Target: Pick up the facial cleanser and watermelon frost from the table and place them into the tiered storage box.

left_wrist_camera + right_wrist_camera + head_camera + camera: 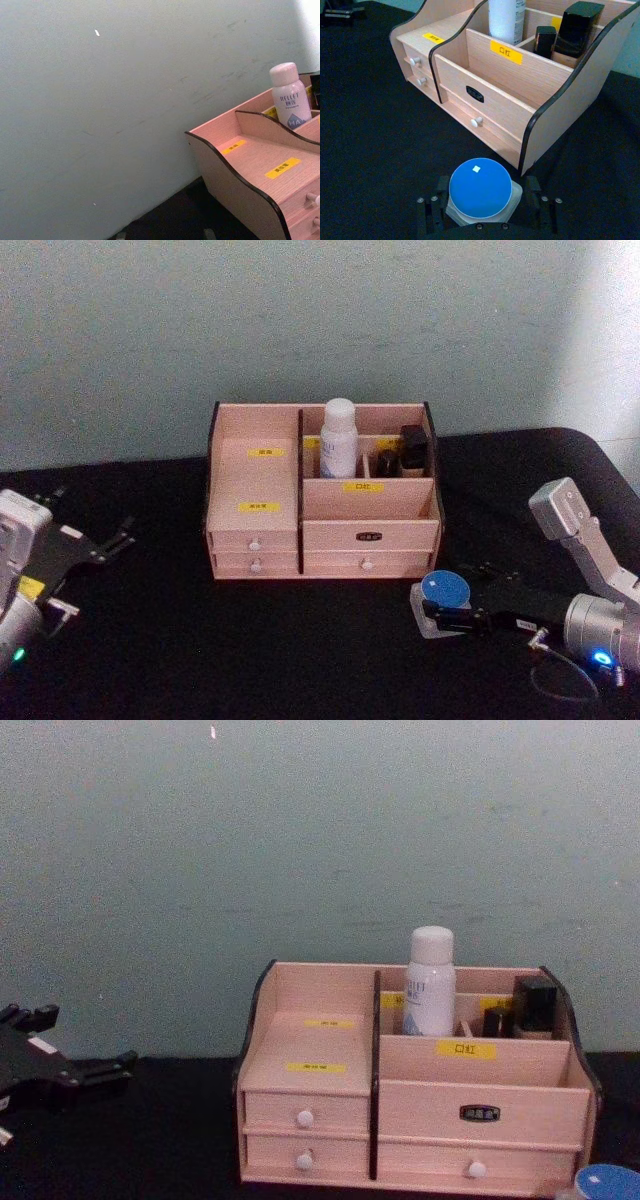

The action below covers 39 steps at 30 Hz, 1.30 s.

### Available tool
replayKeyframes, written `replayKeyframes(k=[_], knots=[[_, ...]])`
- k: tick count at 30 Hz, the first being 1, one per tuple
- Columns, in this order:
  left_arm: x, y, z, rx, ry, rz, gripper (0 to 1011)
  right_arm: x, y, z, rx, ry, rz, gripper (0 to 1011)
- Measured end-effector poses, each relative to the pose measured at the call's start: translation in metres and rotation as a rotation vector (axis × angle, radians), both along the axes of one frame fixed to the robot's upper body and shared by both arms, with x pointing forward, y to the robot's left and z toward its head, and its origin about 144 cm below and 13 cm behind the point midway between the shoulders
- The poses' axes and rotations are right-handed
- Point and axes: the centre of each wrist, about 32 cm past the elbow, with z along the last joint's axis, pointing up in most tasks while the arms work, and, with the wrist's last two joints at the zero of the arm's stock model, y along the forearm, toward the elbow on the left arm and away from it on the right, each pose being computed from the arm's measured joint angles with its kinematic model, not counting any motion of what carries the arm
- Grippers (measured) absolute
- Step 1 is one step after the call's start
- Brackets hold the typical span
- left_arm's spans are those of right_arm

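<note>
The facial cleanser (338,437), a tall white bottle, stands upright in a rear compartment of the tiered storage box (255,475); it also shows in the chest view (430,982) and left wrist view (289,96). The watermelon frost (445,590), a squat clear jar with a blue lid (480,186), sits just off the box's front right corner. My right gripper (440,608) reaches in from the right with its fingers (434,212) open on both sides of the jar. My left gripper (95,512) rests open at the far left of the table, away from the box.
Small black containers (412,448) occupy the box's rear right compartment beside the bottle. The front right compartment (500,80) in front of the yellow label holds nothing. Drawers with white knobs (305,1118) face me. The black tabletop (150,640) spreads in front; a pale wall stands close behind.
</note>
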Motion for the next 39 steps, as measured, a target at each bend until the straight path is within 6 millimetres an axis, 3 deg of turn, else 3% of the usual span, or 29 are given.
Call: replayKeyframes(k=[9,12,39], knots=[[0.0000,0.0000,0.0000,0.000,0.000,0.000,1001,0.0000,0.0000,0.0000,0.000,0.000,0.000,760],[0.0000,0.0000,0.0000,0.000,0.000,0.000,1001,0.0000,0.0000,0.0000,0.000,0.000,0.000,724],[0.0000,0.0000,0.0000,0.000,0.000,0.000,1001,0.0000,-0.0009,0.0008,0.009,-0.013,0.025,724]])
